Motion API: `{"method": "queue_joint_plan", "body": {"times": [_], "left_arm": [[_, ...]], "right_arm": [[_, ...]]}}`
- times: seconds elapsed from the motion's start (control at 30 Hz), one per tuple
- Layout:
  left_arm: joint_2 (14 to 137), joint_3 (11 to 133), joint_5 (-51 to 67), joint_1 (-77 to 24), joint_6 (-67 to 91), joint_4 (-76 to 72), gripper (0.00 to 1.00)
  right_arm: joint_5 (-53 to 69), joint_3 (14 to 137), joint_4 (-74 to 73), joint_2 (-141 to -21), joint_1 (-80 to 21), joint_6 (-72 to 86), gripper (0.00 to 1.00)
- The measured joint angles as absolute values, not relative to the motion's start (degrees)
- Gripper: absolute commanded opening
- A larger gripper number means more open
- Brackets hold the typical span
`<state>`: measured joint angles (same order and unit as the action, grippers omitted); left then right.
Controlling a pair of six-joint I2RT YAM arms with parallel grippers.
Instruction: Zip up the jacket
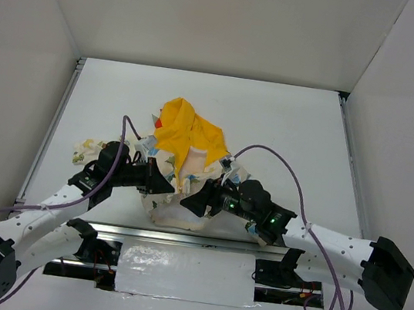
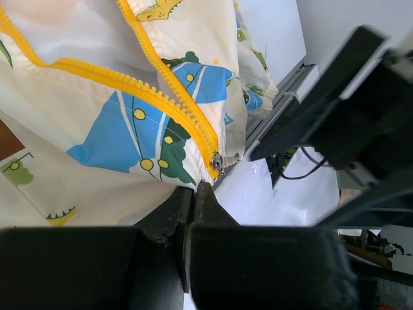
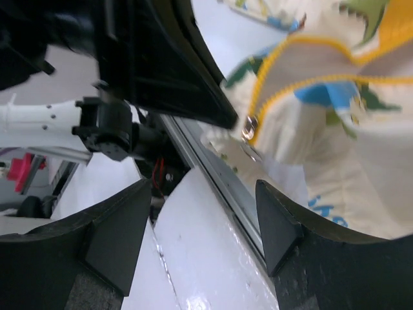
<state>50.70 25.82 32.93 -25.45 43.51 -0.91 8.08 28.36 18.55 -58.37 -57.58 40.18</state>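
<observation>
Right wrist view: the zipper pull (image 3: 249, 127) sits just ahead of the wide-open, empty right claw (image 3: 201, 187) (the nearer one). The left claw (image 2: 195, 194) pinches the jacket (image 2: 97, 110) at its hem above the surface (image 1: 289, 128); the zipper (image 2: 129, 84) runs toward the hood (image 1: 188, 125).

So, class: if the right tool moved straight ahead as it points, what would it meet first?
Probably the hem of the cream printed jacket, near its small metal zipper slider; depth is unclear.

One jacket (image 1: 186, 140), one table (image 1: 289, 128) — and two pincers: left pincer (image 1: 164, 184), right pincer (image 1: 194, 200).
</observation>
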Motion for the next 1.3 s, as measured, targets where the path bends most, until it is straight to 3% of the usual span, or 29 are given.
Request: {"method": "queue_joint_plan", "body": {"times": [0.2, 0.73, 1.3], "left_arm": [[51.0, 25.8, 33.3, -25.5, 43.5, -0.9, 0.0], [51.3, 25.8, 33.5, -25.5, 43.5, -1.2, 0.0], [51.7, 25.8, 33.8, -25.6, 43.5, -1.3, 0.0]], "right_arm": [[9.0, 21.7, 26.7, -62.7, -58.3, 43.9, 0.71], [7.5, 21.0, 41.8, -72.8, -59.0, 43.7, 0.65], [5.1, 21.0, 46.3, -76.0, -60.9, 43.4, 0.46]]}}
